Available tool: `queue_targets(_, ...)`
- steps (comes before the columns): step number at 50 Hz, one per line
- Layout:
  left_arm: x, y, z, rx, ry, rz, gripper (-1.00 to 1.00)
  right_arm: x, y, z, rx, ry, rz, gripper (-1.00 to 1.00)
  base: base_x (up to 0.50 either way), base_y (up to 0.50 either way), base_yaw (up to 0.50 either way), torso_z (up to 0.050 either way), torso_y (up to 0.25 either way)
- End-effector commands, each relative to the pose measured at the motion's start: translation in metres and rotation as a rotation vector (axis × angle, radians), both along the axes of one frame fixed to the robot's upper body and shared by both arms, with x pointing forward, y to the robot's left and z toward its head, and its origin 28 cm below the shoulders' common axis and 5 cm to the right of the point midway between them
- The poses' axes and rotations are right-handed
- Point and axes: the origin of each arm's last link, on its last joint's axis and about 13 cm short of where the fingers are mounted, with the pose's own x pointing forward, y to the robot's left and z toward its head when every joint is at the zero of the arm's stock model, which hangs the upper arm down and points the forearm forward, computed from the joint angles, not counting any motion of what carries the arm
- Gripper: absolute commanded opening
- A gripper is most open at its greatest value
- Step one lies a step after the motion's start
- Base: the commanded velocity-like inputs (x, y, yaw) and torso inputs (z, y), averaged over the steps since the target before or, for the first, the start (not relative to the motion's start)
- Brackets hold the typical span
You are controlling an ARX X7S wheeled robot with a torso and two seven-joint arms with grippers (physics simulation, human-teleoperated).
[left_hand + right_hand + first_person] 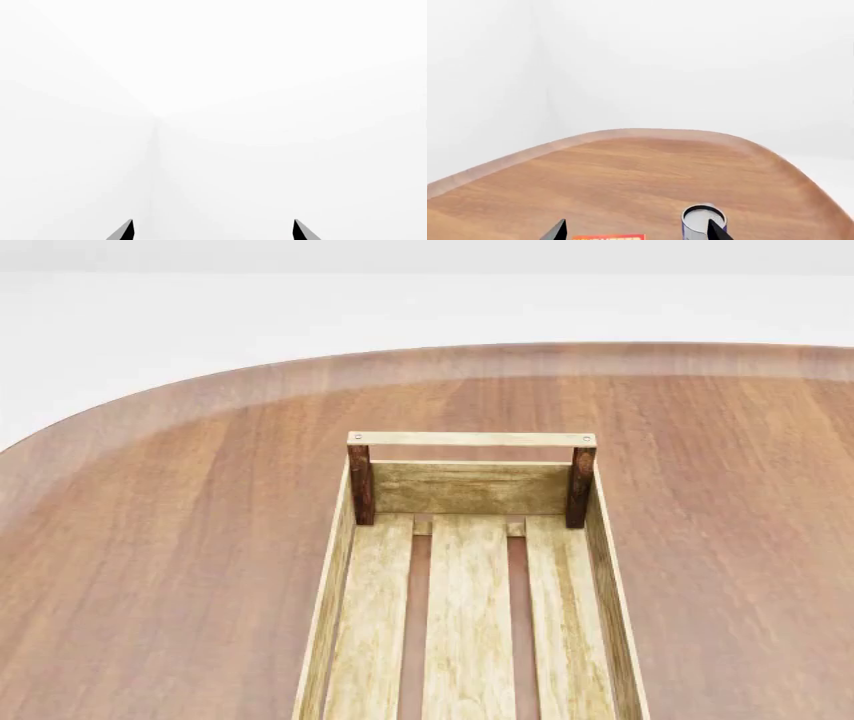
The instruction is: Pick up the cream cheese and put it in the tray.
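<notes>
Slats first: three pale, grainy wooden boards run lengthwise along the floor of the tray (470,640) in the head view, with dark gaps between them showing the table beneath. Thin light side walls rise on either side, and at the far end two dark brown square posts stand in the corners, joined by a pale top rail with a plank end wall below it. Nothing lies inside the part of the tray that shows.

Around it spreads the table (160,570), smooth reddish-brown wood with long streaked grain and a rounded far edge, a lighter band following the curve. Beyond that, plain white.

Over on the right wrist view, the right gripper (637,232) shows only two dark pointed fingertips, set well apart with nothing between them. Just past the tips sits the top edge of a red-orange box (608,237), flat-sided, and beside it a round can (702,220) with a dark top rim and pale grey wall, upright on the same wood.

Left wrist view: the left gripper (213,231) shows two dark wedge tips, spread wide, holding nothing, facing blank white.

Cream cheese is not visible in any view, so its place cannot be told.
</notes>
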Motion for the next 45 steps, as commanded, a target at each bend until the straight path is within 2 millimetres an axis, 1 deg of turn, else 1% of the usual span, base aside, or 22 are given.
queue_targets(1,0.000,0.000,0.001,0.003,0.002,-0.003,1.00,0.000,-0.003,-0.008,0.032,0.022,-0.009,1.00,0.00,0.00,0.00,0.000,0.000)
queue_targets(20,-0.001,-0.002,0.002,0.019,0.007,-0.006,1.00,-0.002,-0.006,-0.027,0.076,0.068,-0.019,1.00,0.00,0.00,0.00,0.000,0.000)
queue_targets(26,0.000,-0.002,0.002,0.020,0.008,-0.006,1.00,-0.001,-0.009,-0.031,0.084,0.102,-0.030,1.00,0.00,0.00,0.00,0.000,0.000)
queue_targets(27,0.000,-0.002,0.002,0.020,0.008,-0.006,1.00,-0.001,-0.009,-0.033,0.072,0.142,-0.043,1.00,0.00,0.00,0.00,0.000,0.000)
queue_targets(45,0.000,-0.001,0.001,0.025,0.014,-0.001,1.00,-0.001,-0.013,-0.042,0.080,0.189,-0.047,1.00,0.00,0.00,0.00,0.000,0.000)
